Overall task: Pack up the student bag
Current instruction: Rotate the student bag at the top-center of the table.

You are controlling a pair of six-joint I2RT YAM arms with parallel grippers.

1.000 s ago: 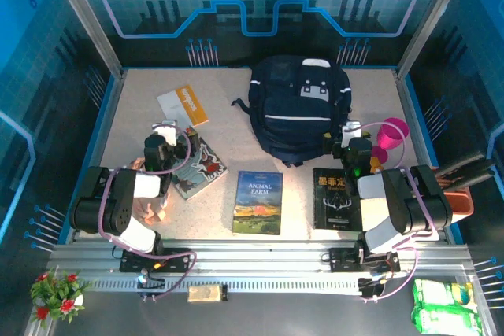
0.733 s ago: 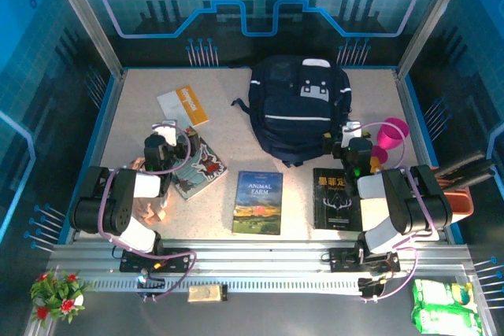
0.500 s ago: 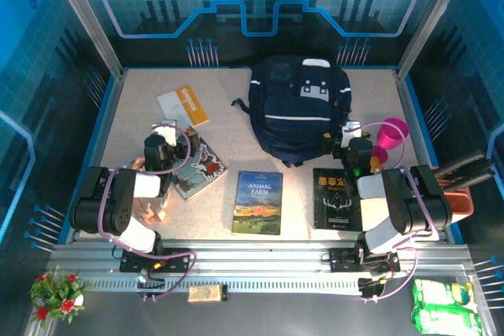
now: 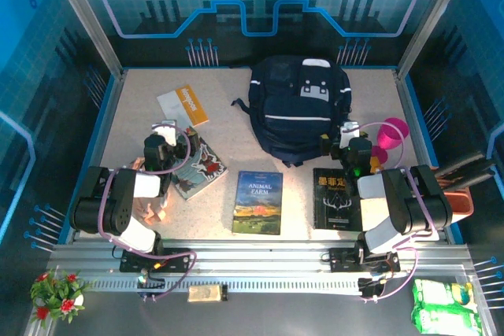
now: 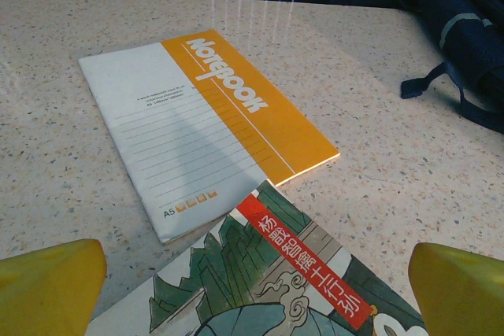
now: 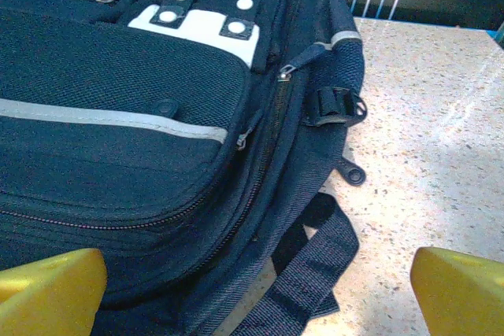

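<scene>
1. The student bag (image 4: 301, 108) lies flat, front face up, at the far middle of the table (image 4: 228, 127); its long axis runs near to far, away from the arm bases
2. The right gripper (image 4: 346, 143) hangs just off the bag's near right corner, jaws spread wide and empty; it is the nearer arm. Its wrist view looks up the bag's right flank, where a zip pull (image 6: 283, 75) sits on a zip line that looks closed, so opening it is probably the first job
3. The left gripper (image 4: 169, 138), also wide and empty, is well to the bag's left, over an illustrated book (image 4: 197, 164)
4. An orange notebook (image 4: 183, 105) lies left of the bag, the Animal Farm book (image 4: 258, 202) on its near side, and a black book (image 4: 337, 197) to its near right
5. Only a strip of the speckled top is bare just left of the bag; a pink cup (image 4: 391, 131) just right of it crowds the right arm's swing
</scene>
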